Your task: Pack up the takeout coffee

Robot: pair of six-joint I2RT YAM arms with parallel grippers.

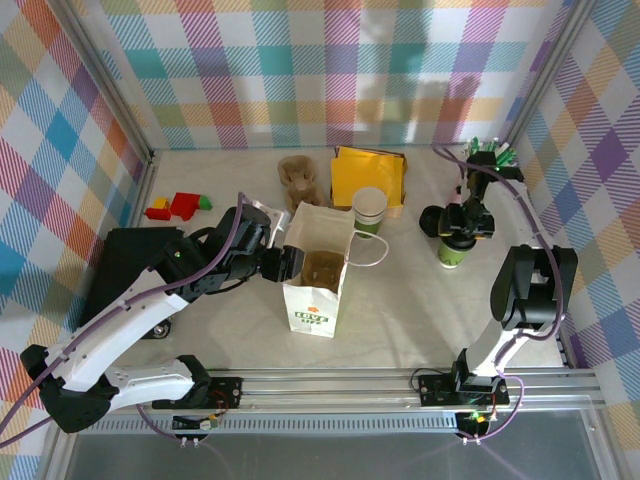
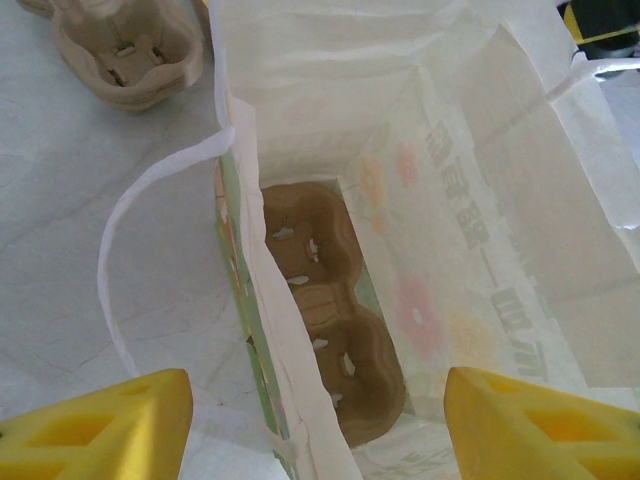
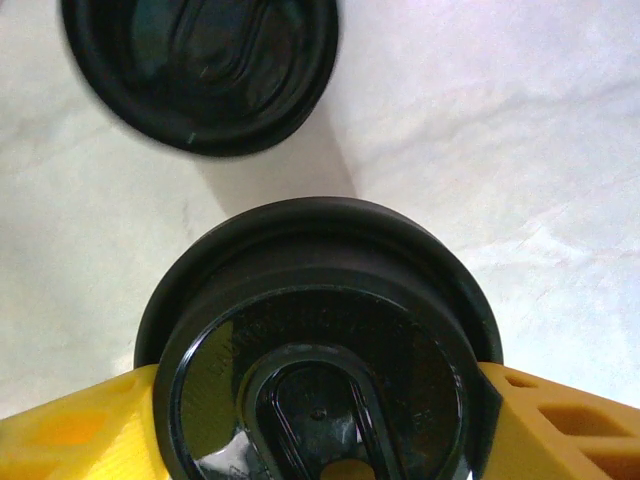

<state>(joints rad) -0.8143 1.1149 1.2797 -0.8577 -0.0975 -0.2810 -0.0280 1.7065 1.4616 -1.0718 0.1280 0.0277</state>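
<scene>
One takeout coffee (image 1: 455, 252), a paper cup with a green lower band and a glossy round black lid (image 3: 320, 400), stands at the right of the pale table (image 1: 400, 310), well apart from the bag. The right gripper (image 1: 458, 232) pinches it, with yellow fingers (image 3: 70, 435) against both sides of the lid rim. One loose lid (image 3: 200, 70) lies just beside.

One white paper bag (image 1: 318, 280), printed "LOVE" in green, stands open with one moulded pulp carrier (image 2: 325, 320) at its bottom. The left gripper (image 1: 288, 263) is spread astride the bag's near wall, holding nothing.
</scene>
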